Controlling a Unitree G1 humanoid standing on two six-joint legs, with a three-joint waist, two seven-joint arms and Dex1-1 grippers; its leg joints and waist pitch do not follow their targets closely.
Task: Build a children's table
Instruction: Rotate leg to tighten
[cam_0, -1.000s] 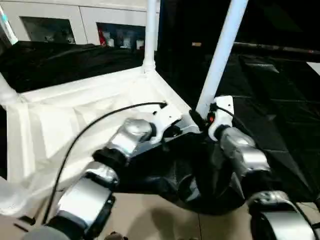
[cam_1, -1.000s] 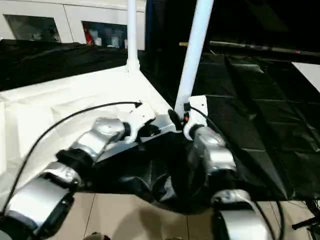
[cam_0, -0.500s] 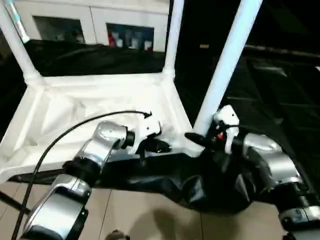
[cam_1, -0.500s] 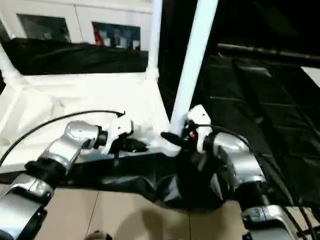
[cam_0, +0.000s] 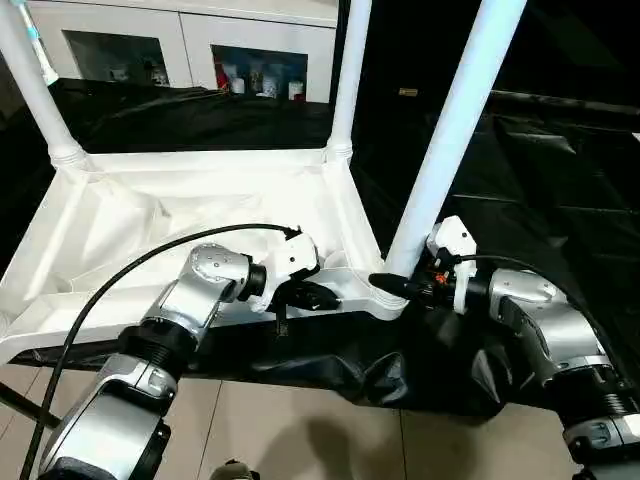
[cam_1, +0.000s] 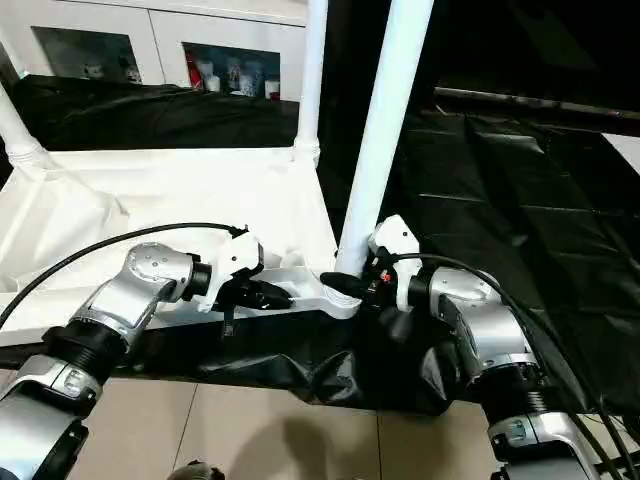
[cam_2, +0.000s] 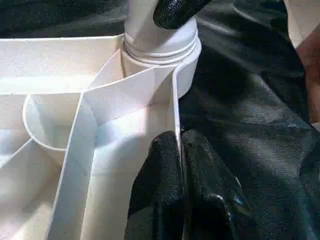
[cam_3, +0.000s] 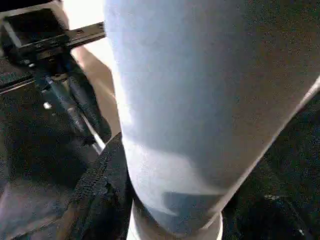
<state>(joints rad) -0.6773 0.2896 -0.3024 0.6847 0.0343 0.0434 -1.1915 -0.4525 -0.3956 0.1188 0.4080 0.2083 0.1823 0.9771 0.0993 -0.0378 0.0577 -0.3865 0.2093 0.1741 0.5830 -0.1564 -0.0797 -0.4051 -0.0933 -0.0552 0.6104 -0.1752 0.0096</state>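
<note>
Nowhere legible writing; left end effector (cam_0: 318, 296) pinches table top (cam_0: 150, 215) rim.

Lab: glass-fronted cabinets (cam_0: 180, 60), black-draped bench (cam_0: 560, 200)

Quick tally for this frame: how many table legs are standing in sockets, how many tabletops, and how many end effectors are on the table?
Legs standing in sockets: 3 (near leg, far leg, far-left leg)
Tabletop: 1
End effectors: 2 (left end effector, right end effector)
Total: 6
</note>
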